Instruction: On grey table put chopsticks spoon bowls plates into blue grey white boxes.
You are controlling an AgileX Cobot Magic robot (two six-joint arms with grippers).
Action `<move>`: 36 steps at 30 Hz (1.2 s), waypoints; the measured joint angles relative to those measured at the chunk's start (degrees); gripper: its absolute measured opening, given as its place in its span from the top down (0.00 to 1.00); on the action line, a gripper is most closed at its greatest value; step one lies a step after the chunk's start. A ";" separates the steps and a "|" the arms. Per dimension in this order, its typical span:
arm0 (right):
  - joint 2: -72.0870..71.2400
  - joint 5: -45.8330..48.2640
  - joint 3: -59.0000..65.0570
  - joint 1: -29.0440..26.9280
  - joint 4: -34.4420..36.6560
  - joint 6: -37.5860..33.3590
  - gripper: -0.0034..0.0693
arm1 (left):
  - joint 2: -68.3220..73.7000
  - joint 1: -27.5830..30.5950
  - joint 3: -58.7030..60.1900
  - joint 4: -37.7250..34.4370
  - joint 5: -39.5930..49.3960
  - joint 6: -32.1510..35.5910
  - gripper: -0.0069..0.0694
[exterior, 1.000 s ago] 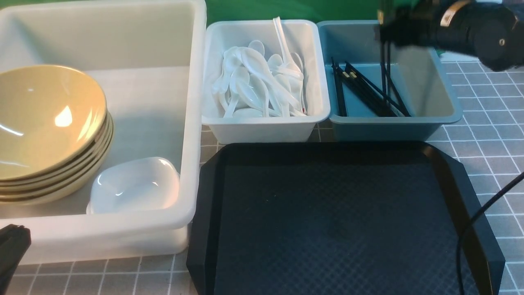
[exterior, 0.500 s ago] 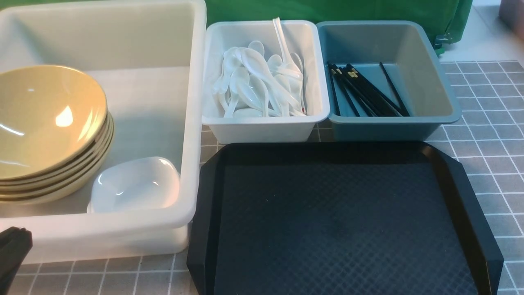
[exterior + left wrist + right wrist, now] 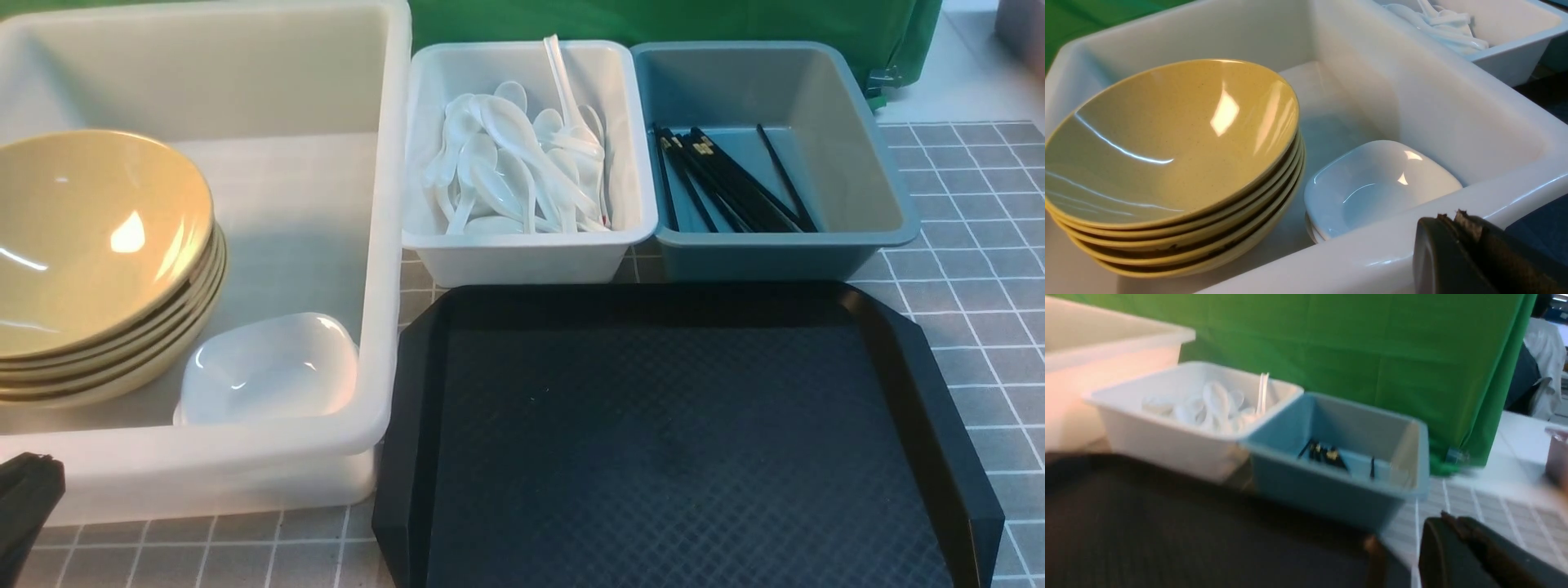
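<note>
Front view shows the grey table (image 3: 971, 245) with two small boxes behind the black tray (image 3: 678, 441) and a large one to its left, and nothing lies on this tray. The large white box (image 3: 384, 245) holds the stack of tan bowls (image 3: 90, 261) and, just beside it, the small white plates (image 3: 269, 367). The small white box (image 3: 531, 253) is full of spoons (image 3: 514, 171), and the blue-grey box (image 3: 775, 253) holds the chopsticks (image 3: 727, 180). Only the tip of the left gripper (image 3: 24, 498) appears at the lower corner. Left wrist view looks into the large box from near its rim; the left gripper (image 3: 1457, 245) is closed and holds nothing. Right wrist view is blurred, but the right gripper (image 3: 1457, 547) is raised above the table, with jaws together and empty. I judge that the sorting is finished, because no tableware remains outside the boxes. The next move, I think, only calls for both arms to rest away from the boxes.
</note>
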 joint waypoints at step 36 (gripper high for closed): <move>-1.99 14.61 2.18 -14.33 0.00 1.83 0.89 | -0.02 0.00 0.05 -0.55 0.98 -0.05 0.92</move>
